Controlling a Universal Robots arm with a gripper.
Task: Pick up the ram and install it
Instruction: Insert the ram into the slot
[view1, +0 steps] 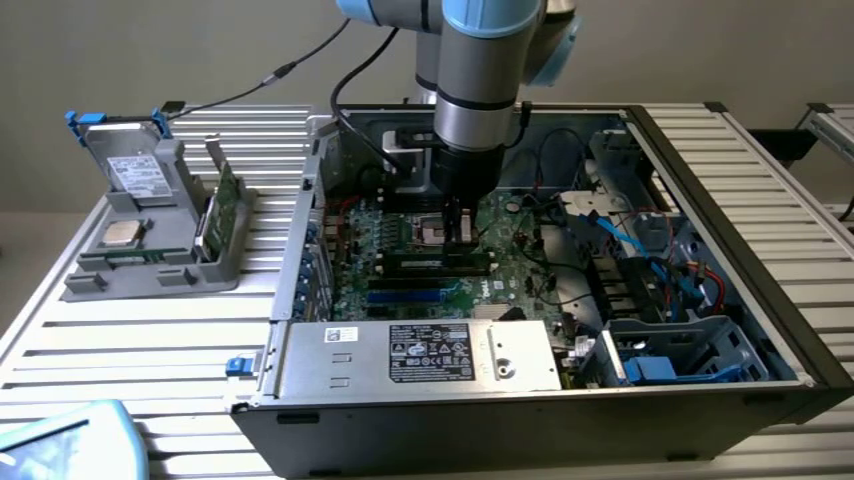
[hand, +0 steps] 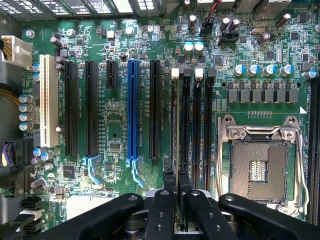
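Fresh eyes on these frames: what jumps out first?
The arm hangs into the open PC case, its gripper shut on the ram, which stands edge-on at the memory slots. Right beside them sits the empty CPU socket, and a blue slot stands out on the board. On the exterior view's left, a grey holder carries a silver chip.

Bright, even light, soft shadows inside PC case (view1: 534, 430)
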